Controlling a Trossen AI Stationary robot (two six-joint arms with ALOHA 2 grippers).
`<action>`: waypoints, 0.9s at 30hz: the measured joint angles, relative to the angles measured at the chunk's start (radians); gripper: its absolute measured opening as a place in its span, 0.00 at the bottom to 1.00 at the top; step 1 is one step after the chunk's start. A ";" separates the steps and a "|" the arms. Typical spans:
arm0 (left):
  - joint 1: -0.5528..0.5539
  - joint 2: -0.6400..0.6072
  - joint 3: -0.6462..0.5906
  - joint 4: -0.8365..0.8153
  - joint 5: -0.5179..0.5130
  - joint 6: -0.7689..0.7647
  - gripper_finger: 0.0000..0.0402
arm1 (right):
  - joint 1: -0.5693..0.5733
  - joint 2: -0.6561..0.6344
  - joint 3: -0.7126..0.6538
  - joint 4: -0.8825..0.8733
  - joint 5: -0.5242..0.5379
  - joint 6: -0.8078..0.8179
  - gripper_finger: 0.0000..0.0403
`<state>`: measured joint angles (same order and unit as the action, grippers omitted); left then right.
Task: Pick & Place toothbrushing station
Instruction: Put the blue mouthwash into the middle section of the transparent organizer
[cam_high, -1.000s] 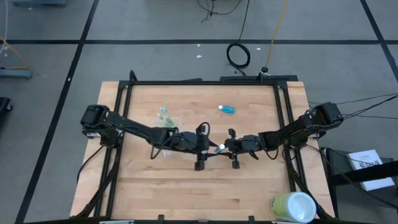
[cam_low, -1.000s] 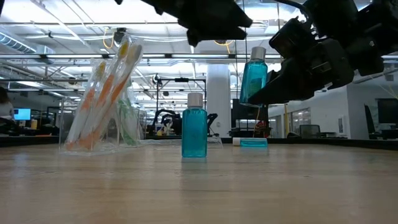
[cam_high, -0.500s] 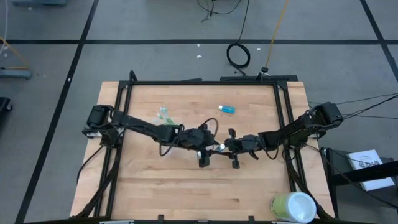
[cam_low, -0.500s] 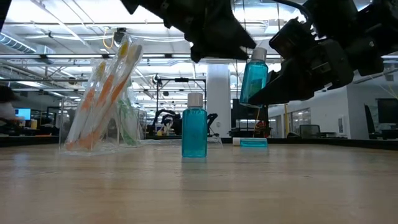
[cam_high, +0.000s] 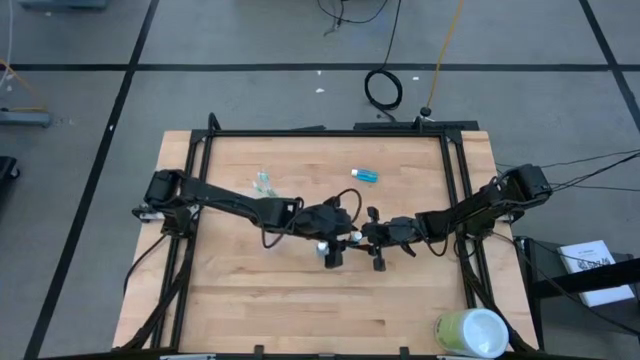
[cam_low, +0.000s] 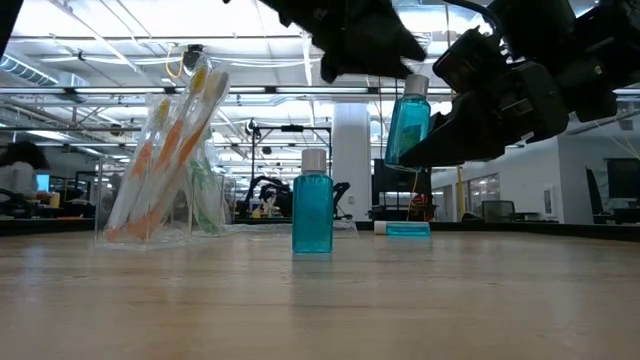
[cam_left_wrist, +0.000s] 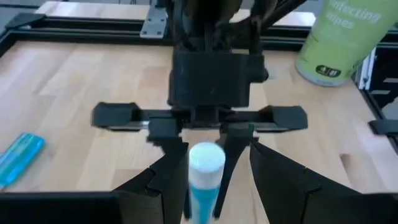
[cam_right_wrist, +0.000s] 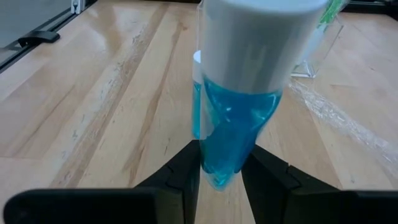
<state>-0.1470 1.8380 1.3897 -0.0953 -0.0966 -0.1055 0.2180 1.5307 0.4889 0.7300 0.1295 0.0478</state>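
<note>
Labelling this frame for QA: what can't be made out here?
- High view: the held bottle shows as a white speck between the arms; the left claw partly covers the standing bottle.
- Low view: both arms are cut off by the top edge.
- Right wrist view: the right claw grips the held bottle, which blocks most of the clear cup.

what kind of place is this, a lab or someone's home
Most likely a robotics lab inside an open-plan office: a wooden table in a black metal frame stands on grey carpet tiles with loose black cables, and behind it run rows of ceiling lights and desks with monitors.
</note>
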 joint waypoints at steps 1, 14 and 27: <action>0.000 0.005 0.000 0.004 0.001 0.003 0.44 | 0.000 0.000 0.000 0.000 0.000 0.000 0.24; -0.003 0.058 -0.002 0.049 -0.002 0.006 0.44 | 0.000 0.000 0.000 0.002 0.000 0.000 0.24; 0.009 0.060 -0.002 0.047 -0.007 0.000 0.38 | 0.000 0.000 0.000 -0.001 0.000 0.000 0.24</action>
<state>-0.1379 1.8980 1.3876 -0.0479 -0.1032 -0.1055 0.2184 1.5307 0.4889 0.7288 0.1295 0.0483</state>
